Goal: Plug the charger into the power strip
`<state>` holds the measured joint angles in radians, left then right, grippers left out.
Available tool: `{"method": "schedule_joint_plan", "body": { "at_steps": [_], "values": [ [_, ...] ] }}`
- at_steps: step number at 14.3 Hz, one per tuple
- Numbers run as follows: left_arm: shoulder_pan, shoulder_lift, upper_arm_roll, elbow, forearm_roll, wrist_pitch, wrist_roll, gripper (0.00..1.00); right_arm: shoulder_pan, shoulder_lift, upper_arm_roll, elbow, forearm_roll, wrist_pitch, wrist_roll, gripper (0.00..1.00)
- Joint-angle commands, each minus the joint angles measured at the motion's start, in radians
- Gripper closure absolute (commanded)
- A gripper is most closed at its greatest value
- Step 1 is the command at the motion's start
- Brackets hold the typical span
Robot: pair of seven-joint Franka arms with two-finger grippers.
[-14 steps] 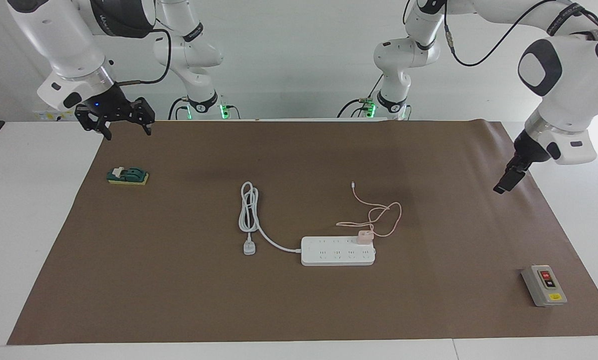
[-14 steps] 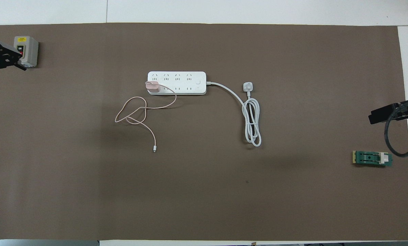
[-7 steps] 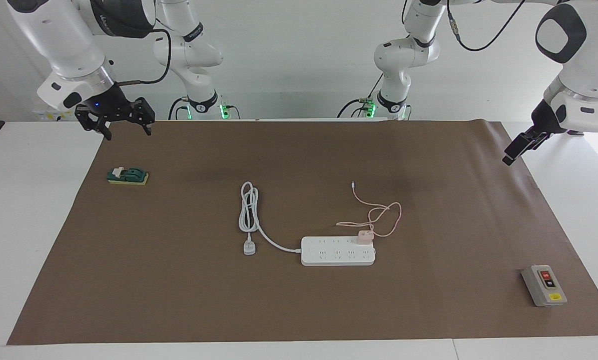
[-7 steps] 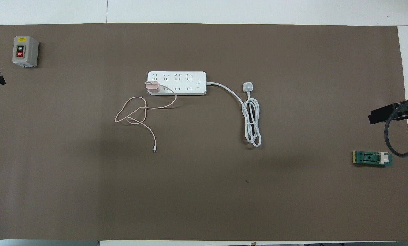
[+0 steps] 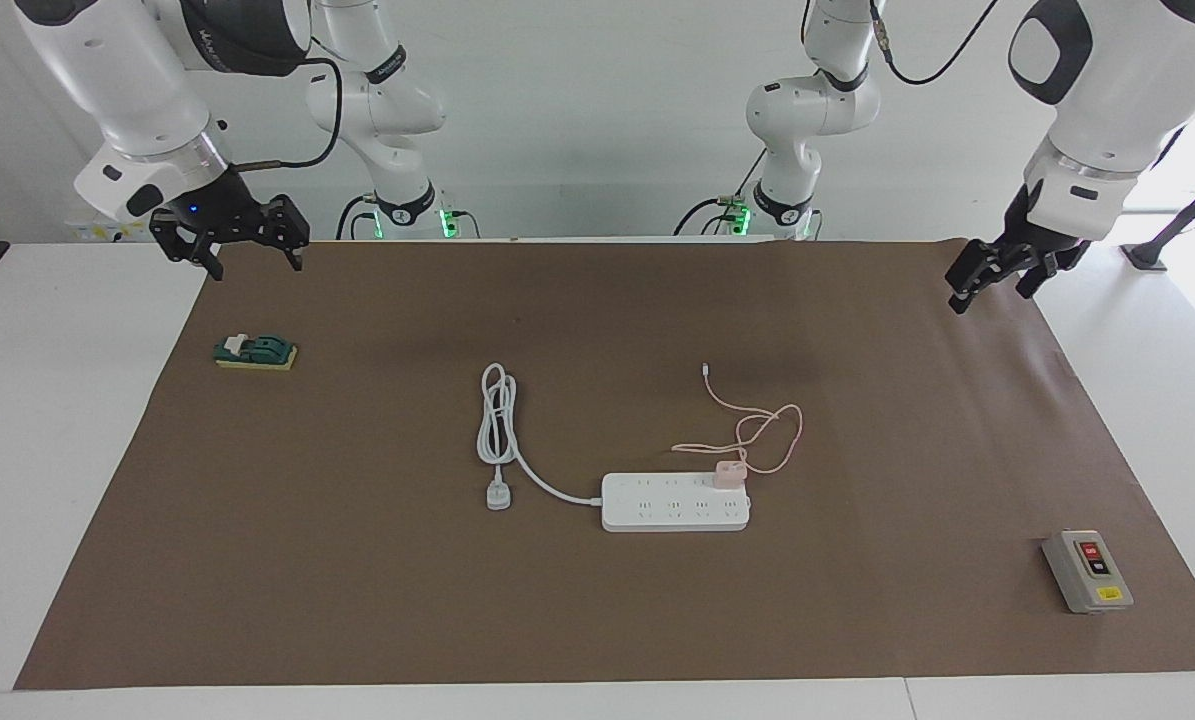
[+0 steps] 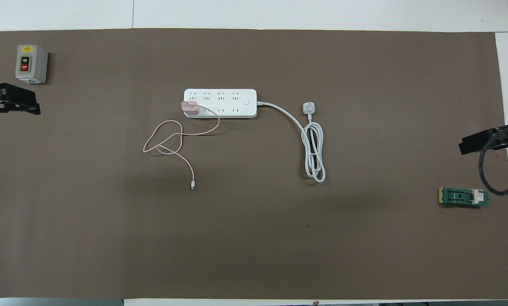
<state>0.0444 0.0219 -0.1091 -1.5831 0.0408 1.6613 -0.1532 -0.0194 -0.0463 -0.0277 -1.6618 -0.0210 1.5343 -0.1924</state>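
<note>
Pale-pink cube charger [image 5: 728,473]: seated on the long white power strip [image 5: 675,503], at its end toward the left arm.
Left tool [image 5: 993,274]: open, empty, over the brown mat's edge.
Right tool [image 5: 247,249]: open, empty, waiting.

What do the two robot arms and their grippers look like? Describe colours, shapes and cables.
Both arms are glossy white rounded segments with dark grey joint bands and black cables looping alongside. The right gripper and the left gripper are black, angular, two-fingered. Green lights glow at both bases.
</note>
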Motion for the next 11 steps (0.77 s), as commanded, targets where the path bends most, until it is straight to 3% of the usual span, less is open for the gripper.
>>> {"method": "schedule_joint_plan", "body": {
  "at_steps": [1, 5, 11],
  "values": [
    [-0.026, -0.094, 0.017, -0.103, -0.013, 0.002, 0.046, 0.0, -0.014, -0.017, 0.006, -0.015, 0.015, 0.003, 0.004, 0.0],
    [-0.052, -0.106, 0.017, -0.097, -0.015, -0.125, 0.066, 0.0, -0.014, -0.017, 0.006, -0.015, 0.015, 0.003, 0.005, 0.0],
    [-0.067, -0.099, 0.046, -0.057, -0.09, -0.166, 0.064, 0.0, -0.014, -0.017, 0.006, -0.015, 0.015, 0.003, 0.005, 0.0]
  ]
}}
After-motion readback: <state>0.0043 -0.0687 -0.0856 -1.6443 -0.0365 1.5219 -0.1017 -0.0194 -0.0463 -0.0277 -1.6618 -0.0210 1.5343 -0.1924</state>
